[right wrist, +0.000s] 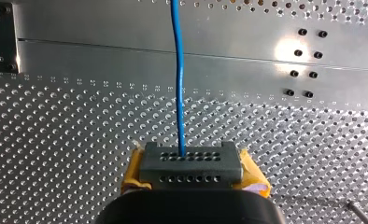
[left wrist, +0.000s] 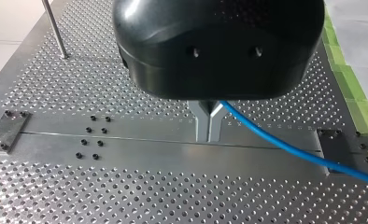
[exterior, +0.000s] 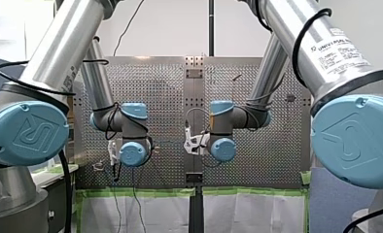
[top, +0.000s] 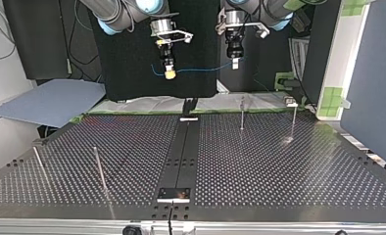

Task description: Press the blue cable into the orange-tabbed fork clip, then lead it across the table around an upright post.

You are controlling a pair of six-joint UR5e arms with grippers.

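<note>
Top view: our left gripper (top: pixel 235 62) and right gripper (top: pixel 169 73), both clamped on the blue cable (top: pixel 201 69), hold it strung between them, high above the table (top: pixel 279 166) edge nearest our arms (a post (top: pixel 241 113) stands almost below the left one).

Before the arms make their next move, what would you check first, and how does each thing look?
1. My left gripper shut on the blue cable: ok.
2. My right gripper shut on the cable: ok.
3. Cable span between the grippers held above the table: ok.
4. Orange-tabbed fork clip located: cannot tell, no view shows it plainly.
5. Upright post standing free for routing: ok.
6. Cable pressed into the clip: not ok, it hangs in the air.
</note>
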